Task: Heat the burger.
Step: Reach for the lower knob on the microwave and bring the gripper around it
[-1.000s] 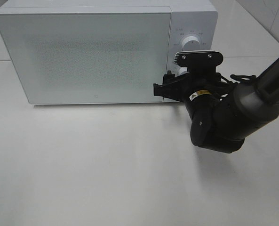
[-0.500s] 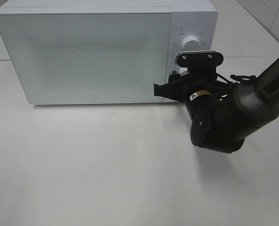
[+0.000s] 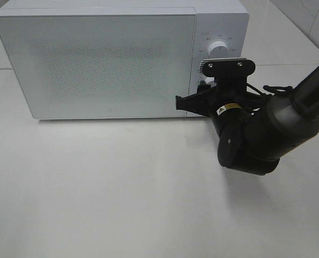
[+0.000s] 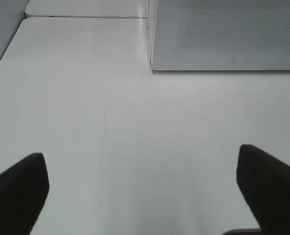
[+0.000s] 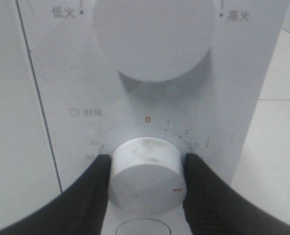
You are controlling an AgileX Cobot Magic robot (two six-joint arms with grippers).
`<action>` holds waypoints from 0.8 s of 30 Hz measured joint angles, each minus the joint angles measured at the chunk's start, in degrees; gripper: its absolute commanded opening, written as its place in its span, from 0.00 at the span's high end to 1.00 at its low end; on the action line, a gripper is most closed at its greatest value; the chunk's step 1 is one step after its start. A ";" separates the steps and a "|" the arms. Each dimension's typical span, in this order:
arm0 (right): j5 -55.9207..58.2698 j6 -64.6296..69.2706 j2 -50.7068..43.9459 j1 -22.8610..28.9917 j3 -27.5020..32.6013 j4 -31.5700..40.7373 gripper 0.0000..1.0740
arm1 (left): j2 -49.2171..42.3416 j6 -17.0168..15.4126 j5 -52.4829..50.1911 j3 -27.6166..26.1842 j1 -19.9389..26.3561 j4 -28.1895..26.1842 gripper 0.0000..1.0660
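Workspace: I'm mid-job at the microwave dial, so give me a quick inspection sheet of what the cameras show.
Surface: white table, faint scratch lines.
Job's things: burger not seen; microwave door shut, frosted panel hides the inside.
Clutter: nothing seen.
Grippers: right gripper closed on the lower knob, one finger on each side; left gripper open above the table.
Cables: black cable bundle at the right arm's wrist.
Surroundings: tiled wall at the back right.

Burger out of view
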 measured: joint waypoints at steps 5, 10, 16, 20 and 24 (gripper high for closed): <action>0.00 0.06 0.00 0.00 0.00 0.00 0.91 | 0.00 0.00 0.00 0.00 0.00 0.00 0.07; 0.00 0.11 0.00 0.00 0.00 0.00 0.91 | 0.00 0.00 0.00 0.00 0.00 0.00 0.07; -0.06 2.41 0.00 0.00 0.00 -0.06 0.91 | 0.00 0.00 0.00 0.00 0.00 0.00 0.07; -0.06 6.65 0.00 0.00 0.00 -0.34 0.91 | 0.00 0.00 0.00 0.00 0.00 0.00 0.07; -0.11 11.57 0.00 0.00 0.00 -0.69 0.91 | 0.00 0.00 0.00 0.00 0.00 0.00 0.07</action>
